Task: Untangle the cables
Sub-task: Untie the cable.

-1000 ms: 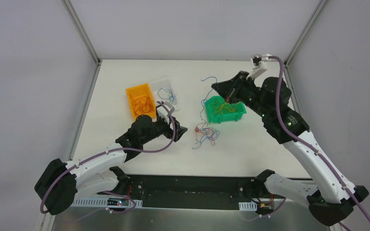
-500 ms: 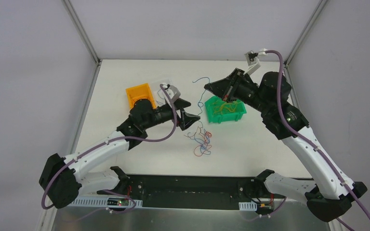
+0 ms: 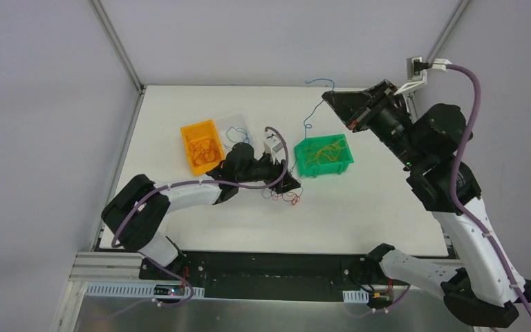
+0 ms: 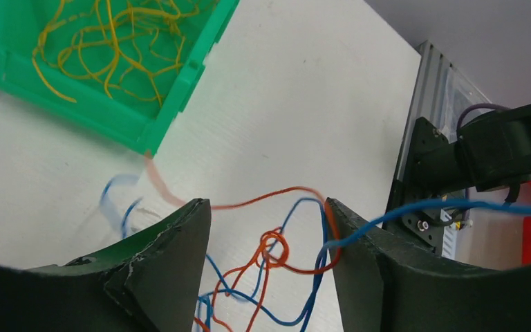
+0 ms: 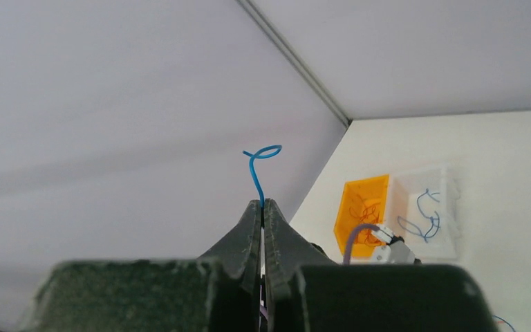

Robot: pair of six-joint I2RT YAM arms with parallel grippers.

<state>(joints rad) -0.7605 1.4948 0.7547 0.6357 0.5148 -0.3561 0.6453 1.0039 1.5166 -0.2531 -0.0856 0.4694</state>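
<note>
Red and blue cables (image 3: 285,196) lie knotted, one blue strand (image 5: 254,176) raised high.

I'm looking at a robot lab cell: a white table (image 3: 359,207) boxed in by plain pale panels (image 3: 41,104) on aluminium posts (image 3: 116,45), two arms (image 3: 467,228) bolted at its near edge.

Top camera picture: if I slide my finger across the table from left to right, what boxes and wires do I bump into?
Orange bin → clear bin → clump of cables → green bin.
</note>
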